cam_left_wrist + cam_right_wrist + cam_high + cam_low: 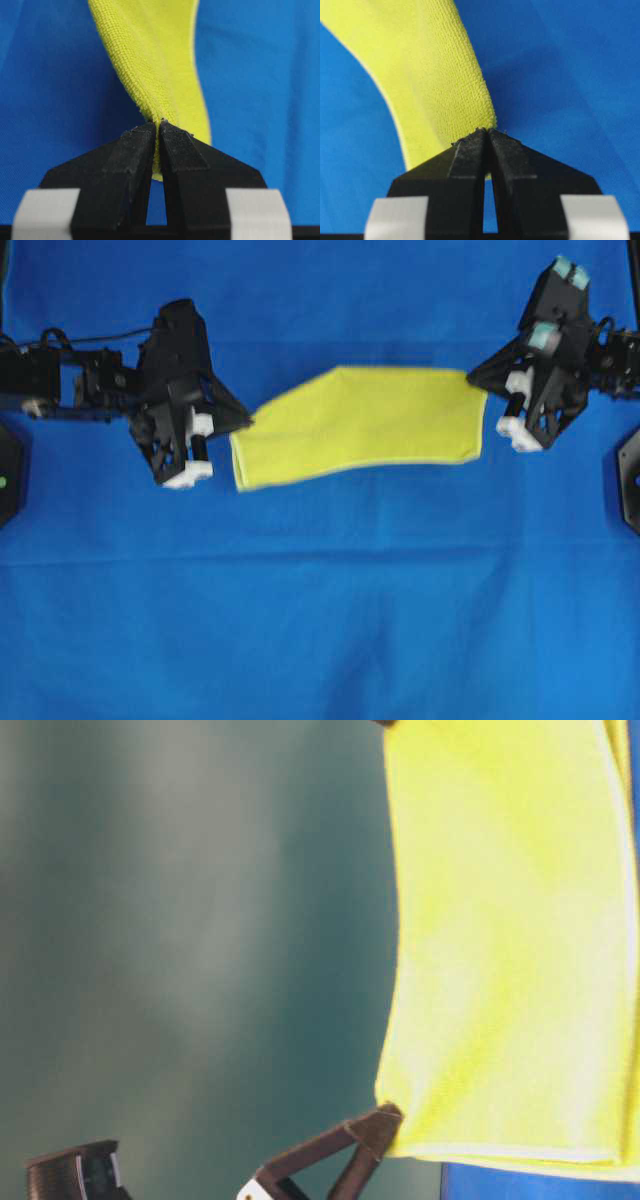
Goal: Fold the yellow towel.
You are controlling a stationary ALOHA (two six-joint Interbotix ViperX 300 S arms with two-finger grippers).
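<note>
The yellow towel (365, 425) hangs stretched between my two grippers above the blue sheet (320, 620), its lower part drooping toward the sheet. My left gripper (248, 420) is shut on the towel's left corner; the left wrist view shows yellow cloth (150, 65) pinched between the black fingertips (142, 137). At the right end my right gripper (478, 375) is shut on the other upper corner, with the towel (420, 70) running up and left from the closed tips (487, 132). From table level the towel (510, 940) fills the right side, one gripper (385, 1120) at its corner.
The blue sheet covers the whole work surface. Black fixtures sit at the left edge (8, 475) and right edge (630, 475) of the overhead view. Both arms reach in from the sides at the far half of the sheet.
</note>
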